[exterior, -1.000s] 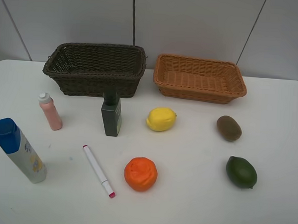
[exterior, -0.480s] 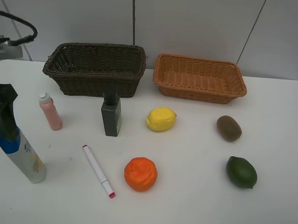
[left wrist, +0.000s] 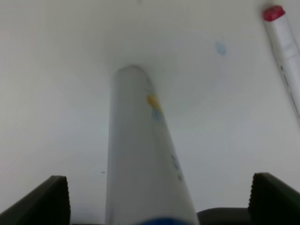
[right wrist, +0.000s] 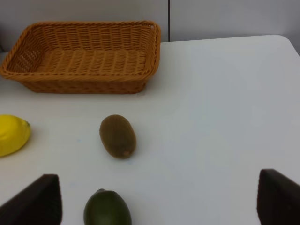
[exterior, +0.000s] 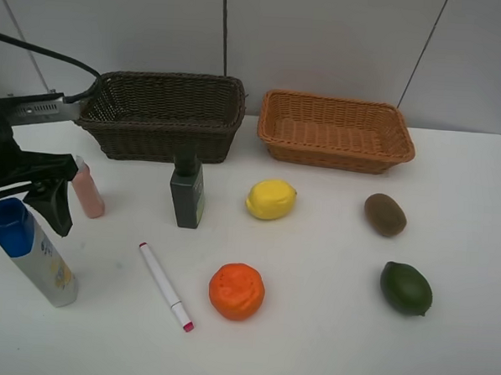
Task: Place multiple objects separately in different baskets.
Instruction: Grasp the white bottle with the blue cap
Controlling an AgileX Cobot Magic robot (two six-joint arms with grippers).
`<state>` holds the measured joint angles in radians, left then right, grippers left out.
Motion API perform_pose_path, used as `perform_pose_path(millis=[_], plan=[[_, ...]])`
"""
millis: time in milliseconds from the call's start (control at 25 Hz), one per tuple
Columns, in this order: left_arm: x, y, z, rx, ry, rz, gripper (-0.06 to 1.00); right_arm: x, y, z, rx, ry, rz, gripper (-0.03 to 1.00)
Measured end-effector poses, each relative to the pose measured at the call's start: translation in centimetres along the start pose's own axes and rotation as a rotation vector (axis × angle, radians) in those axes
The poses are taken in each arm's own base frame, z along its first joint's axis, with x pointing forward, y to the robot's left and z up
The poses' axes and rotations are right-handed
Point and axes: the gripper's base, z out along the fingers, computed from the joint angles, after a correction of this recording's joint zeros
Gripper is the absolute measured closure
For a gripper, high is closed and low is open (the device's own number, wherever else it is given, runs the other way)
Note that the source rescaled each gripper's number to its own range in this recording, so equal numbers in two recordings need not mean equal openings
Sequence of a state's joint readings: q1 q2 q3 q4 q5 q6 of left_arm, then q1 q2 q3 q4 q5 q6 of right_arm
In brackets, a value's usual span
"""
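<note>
The white table (exterior: 334,351) is lying open along its near edge. The left gripper (exterior: 21,226), absent a second ago, is straddling, jaws spread, the blue-capped cream spray bottle (exterior: 49,269) near the left edge; the right gripper (right wrist: 159,201) is gaping too

High and right-wrist views share the kiwi (exterior: 385,215) (left looks down).
</note>
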<state>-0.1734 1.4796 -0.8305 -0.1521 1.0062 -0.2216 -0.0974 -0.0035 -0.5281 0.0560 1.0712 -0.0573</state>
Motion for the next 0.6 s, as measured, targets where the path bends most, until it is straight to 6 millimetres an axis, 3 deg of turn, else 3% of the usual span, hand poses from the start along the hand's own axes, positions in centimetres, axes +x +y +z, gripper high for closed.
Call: perform_pose_path(millis=[320,600], plan=[[-0.8,-0.1,1.4,-0.011,0.041,-0.021,-0.06,0.0,0.0,0.0,0.000,0.000,0.000,0.01],[-0.8,-0.1,1.5,-0.012,0.044,-0.025,-0.03,0.0,0.0,0.0,0.000,0.000,0.000,0.01]])
